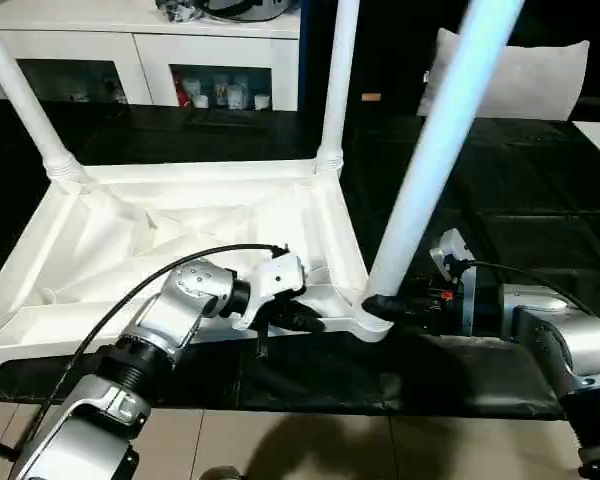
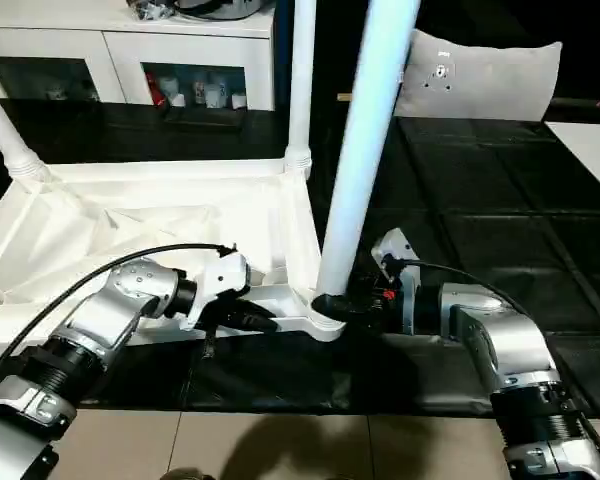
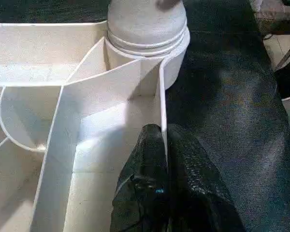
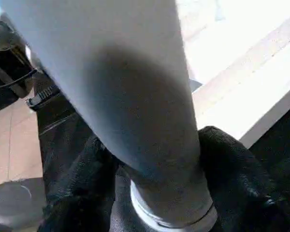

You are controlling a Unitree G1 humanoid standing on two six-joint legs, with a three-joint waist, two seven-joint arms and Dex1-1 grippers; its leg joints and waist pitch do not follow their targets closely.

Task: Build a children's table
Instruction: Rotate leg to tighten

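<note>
The top (image 1: 180, 230) lay upside down at centre left on the black counter (image 1: 500, 200), two legs (image 1: 25, 100) standing in its far sockets. A third leg (image 1: 430, 170) stood in the near right socket. The right tool (image 1: 385, 305) wrapped its fingers around this leg's base; the left tool (image 3: 166, 169), pressed together, pinched the top's rim. The step looked like seating leg three; next, shift and turn the top.
</note>
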